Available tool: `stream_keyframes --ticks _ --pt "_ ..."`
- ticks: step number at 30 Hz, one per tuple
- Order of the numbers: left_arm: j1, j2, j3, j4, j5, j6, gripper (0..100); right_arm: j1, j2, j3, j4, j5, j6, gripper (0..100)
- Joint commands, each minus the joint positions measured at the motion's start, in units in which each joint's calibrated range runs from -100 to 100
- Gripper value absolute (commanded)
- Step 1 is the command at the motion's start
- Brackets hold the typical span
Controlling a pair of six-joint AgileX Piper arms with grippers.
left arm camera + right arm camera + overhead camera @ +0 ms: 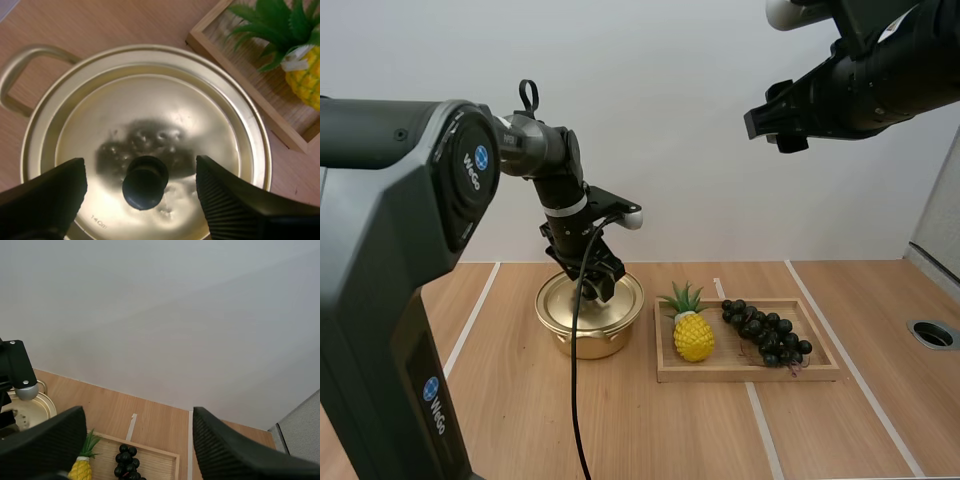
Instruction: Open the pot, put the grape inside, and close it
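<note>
Golden metal sits under the left gripper [140,170]: the pot [585,335] stands on the wooden table [650,430] with its lid [150,105] on. The two fingers stand wide apart on either side of the black knob [145,182], touching nothing, presumably so that they can drop and pinch it for the lift. Opening is thus not yet done. The bunch of grapes [767,335] lies on the wooden tray [750,373] just beside the pot, next to a toy pineapple [692,335]. The right gripper [139,415] hangs high, well above the tray, with fingers spread and empty. It is likely parked there to stay clear of the lid's path while being ready to go for the grapes.
</note>
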Motion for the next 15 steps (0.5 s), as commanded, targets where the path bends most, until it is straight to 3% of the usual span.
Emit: stream_keyframes --ticks 1,13,15 --pt "-0.14 0.1 -0.5 0.6 0.7 -0.7 100 -0.1 -0.3 -0.5 0.1 0.3 -0.4 100" --pt "-0.14 0.0 -0.5 0.7 2.5 -2.3 100 -0.1 -0.3 -0.5 0.5 0.5 -0.4 100" --pt "-0.14 0.0 -0.5 0.7 2.5 -2.9 81 -0.1 -0.3 -0.5 0.8 0.8 -0.4 100"
